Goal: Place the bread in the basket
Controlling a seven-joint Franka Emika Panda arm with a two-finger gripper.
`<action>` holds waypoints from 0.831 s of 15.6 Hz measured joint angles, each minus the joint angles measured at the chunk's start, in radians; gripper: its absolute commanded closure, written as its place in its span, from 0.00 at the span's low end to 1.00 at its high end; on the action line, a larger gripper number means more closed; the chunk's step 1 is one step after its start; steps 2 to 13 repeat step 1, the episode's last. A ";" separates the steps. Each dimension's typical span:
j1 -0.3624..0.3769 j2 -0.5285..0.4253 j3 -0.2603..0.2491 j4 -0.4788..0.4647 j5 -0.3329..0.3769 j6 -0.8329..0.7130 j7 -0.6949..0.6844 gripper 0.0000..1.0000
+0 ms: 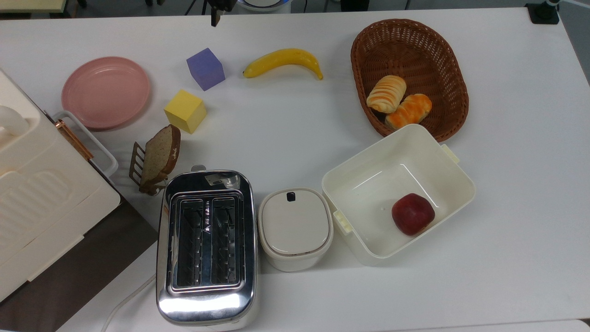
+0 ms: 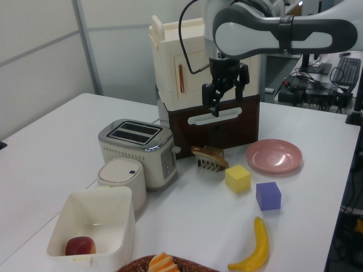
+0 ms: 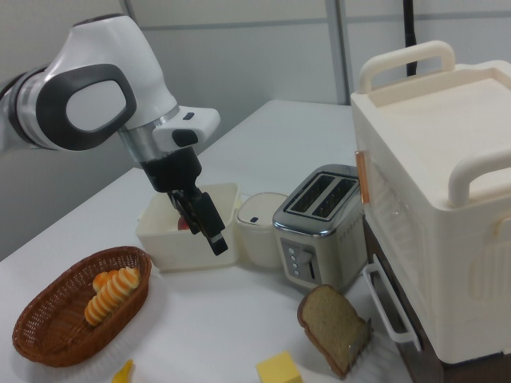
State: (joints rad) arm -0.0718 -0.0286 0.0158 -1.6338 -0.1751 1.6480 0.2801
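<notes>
The bread [image 1: 386,94], a pale cream roll with orange-brown stripes, lies inside the brown wicker basket [image 1: 410,50], beside a deep-orange glazed bun [image 1: 409,110]. In the right view the bread [image 3: 110,300] rests in the basket [image 3: 48,331] at the lower left. Its tip [image 2: 163,262] peeks up at the left view's bottom edge. My gripper [image 2: 227,93] hangs high above the table in front of the cream cabinet, far from the basket. It is open and empty. One finger [image 1: 215,16] shows at the top view's upper edge. In the right view the gripper [image 3: 201,222] hovers before the tub.
A banana [image 1: 283,61], purple cube [image 1: 205,68], yellow cube [image 1: 185,110] and pink plate [image 1: 106,91] lie on the table. A white tub [image 1: 364,170] holding an apple [image 1: 413,214] touches the basket's near end. Toaster [image 1: 206,244], lidded container [image 1: 295,227], racked bread slice [image 1: 159,158] and cabinet [image 1: 32,203] stand nearby.
</notes>
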 measured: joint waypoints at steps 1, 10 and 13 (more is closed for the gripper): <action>0.001 0.003 0.000 0.000 0.000 0.000 0.000 0.00; 0.001 0.003 0.000 0.000 0.000 0.000 0.000 0.00; 0.001 0.003 0.000 0.000 0.000 0.000 0.000 0.00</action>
